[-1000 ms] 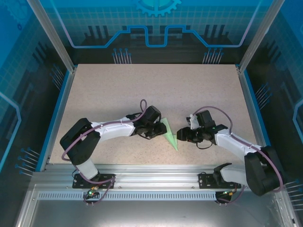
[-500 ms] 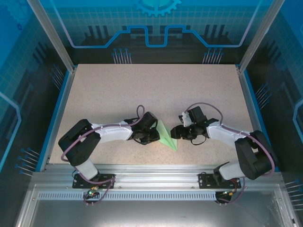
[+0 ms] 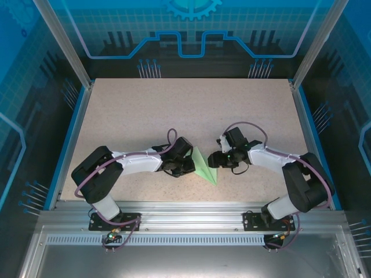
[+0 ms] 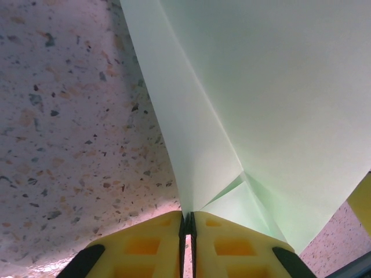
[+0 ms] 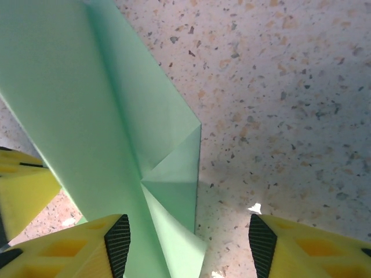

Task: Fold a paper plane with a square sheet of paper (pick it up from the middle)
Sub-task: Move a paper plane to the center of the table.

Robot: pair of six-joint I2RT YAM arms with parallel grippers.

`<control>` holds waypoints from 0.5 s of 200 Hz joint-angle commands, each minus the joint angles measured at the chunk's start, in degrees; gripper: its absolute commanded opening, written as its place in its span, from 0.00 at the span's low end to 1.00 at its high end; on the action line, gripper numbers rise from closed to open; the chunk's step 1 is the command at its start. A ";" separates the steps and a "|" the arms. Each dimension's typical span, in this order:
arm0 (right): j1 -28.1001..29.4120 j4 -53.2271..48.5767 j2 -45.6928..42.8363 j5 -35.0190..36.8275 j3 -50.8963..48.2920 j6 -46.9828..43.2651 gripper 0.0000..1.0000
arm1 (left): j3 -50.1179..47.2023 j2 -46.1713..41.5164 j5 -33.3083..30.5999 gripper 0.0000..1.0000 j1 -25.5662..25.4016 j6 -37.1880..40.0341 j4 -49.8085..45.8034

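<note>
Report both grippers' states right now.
Left gripper: shut, pinching the edge of the paper plane.
Right gripper: open over the paper plane, holding nothing.

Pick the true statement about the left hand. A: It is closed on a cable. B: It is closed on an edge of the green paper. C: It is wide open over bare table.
B: the left wrist view shows the left hand with its yellow fingers pressed together and a folded edge of the green paper running into the seam between them.
</note>
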 commanded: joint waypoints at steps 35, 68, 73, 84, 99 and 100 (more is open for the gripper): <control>4.00 1.98 1.22 -7.51 0.56 -3.58 0.56 | -0.38 -0.32 -0.50 0.14 -0.18 1.64 0.03; 6.40 0.36 -1.26 -5.05 0.41 -4.26 0.56 | -0.45 -0.24 -0.49 0.14 -0.23 1.56 0.01; 6.90 -0.24 -1.35 -4.50 0.62 -4.42 0.56 | -0.45 -0.23 -0.51 0.14 -0.13 1.64 -0.03; 8.04 -0.80 -1.44 -3.58 0.87 -4.70 0.56 | -0.36 -0.21 -0.52 0.15 -0.19 1.56 0.02; 9.19 -1.22 -1.81 -1.46 0.78 -3.96 0.56 | -0.19 -0.14 -0.48 0.15 -0.21 1.55 -0.05; 9.18 -1.20 -1.85 -1.36 0.76 -3.91 0.56 | -0.19 -0.14 -0.45 0.15 -0.20 1.56 -0.06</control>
